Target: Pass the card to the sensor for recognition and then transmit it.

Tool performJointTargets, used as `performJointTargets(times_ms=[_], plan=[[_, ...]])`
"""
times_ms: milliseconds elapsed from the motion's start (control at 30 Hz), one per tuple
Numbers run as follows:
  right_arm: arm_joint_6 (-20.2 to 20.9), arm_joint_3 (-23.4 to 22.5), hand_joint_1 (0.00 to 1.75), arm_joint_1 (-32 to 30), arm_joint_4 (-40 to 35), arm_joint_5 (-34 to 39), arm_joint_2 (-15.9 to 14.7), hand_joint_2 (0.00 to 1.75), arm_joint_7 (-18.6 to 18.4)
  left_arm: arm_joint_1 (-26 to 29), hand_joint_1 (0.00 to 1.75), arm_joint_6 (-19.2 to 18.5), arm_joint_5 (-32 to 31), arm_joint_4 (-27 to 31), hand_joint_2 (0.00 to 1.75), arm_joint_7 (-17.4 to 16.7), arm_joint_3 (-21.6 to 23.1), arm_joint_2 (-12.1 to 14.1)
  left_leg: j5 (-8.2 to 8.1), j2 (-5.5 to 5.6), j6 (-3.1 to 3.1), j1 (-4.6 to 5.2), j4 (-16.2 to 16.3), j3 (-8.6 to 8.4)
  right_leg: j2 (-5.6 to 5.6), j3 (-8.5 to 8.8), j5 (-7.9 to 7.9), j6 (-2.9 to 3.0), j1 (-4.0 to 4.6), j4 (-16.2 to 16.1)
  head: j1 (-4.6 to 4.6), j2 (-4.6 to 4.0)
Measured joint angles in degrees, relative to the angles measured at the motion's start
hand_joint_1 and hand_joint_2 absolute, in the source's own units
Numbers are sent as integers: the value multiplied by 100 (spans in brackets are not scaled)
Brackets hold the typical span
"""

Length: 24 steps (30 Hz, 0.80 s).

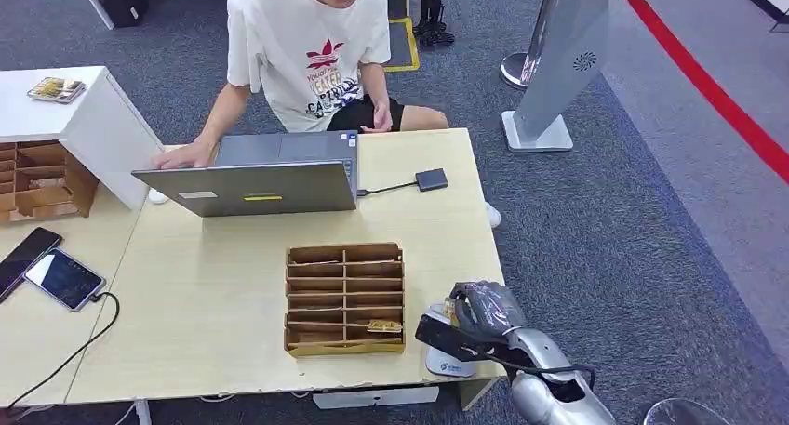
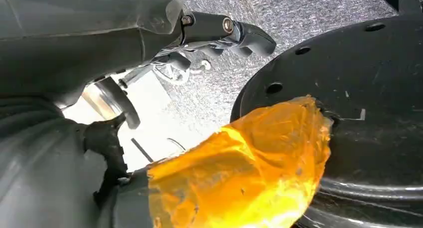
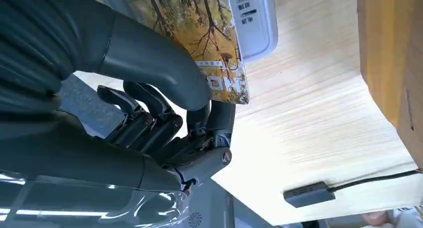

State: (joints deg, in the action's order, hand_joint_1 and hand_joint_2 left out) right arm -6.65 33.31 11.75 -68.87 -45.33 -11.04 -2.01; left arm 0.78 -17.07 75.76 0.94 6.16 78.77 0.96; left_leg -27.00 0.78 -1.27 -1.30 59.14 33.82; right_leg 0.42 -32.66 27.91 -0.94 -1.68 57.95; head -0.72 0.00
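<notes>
My right hand (image 1: 479,312) hovers at the table's front right corner and pinches a card (image 3: 199,33) printed with an autumn forest between thumb and fingers. The card lies just over the white sensor (image 1: 448,358), whose white body with printed labels (image 3: 252,18) shows in the right wrist view. Whether the card touches the sensor I cannot tell. A wooden card organizer (image 1: 344,298) with several slots stands just left of the hand, with a card lying in its front right slot. My left hand (image 2: 219,36) hangs down, fingers nearly straight, holding nothing.
A person sits at the far side of the table (image 1: 223,304) behind an open laptop (image 1: 256,176). A small dark adapter on a cable (image 1: 431,179) lies right of it. Two phones (image 1: 56,274) lie at the left. A white cabinet (image 1: 88,127) stands far left.
</notes>
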Motion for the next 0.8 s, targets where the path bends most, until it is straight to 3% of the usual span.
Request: performJointTargets(times_ms=[400,800], plan=[[-404,206,175,13,24,-531,-31,175,-308,6,0,4,-164,0,0,15,-146,0,0,0,0,0,0,0,0,0,0,0,0,0,0,0],[-588,345,175,13,94,-850,-31,175,-376,10,0,9,-214,0,0,15,-231,-2,0,0,0,0,0,0,0,0,0,0,0,0,0,0]])
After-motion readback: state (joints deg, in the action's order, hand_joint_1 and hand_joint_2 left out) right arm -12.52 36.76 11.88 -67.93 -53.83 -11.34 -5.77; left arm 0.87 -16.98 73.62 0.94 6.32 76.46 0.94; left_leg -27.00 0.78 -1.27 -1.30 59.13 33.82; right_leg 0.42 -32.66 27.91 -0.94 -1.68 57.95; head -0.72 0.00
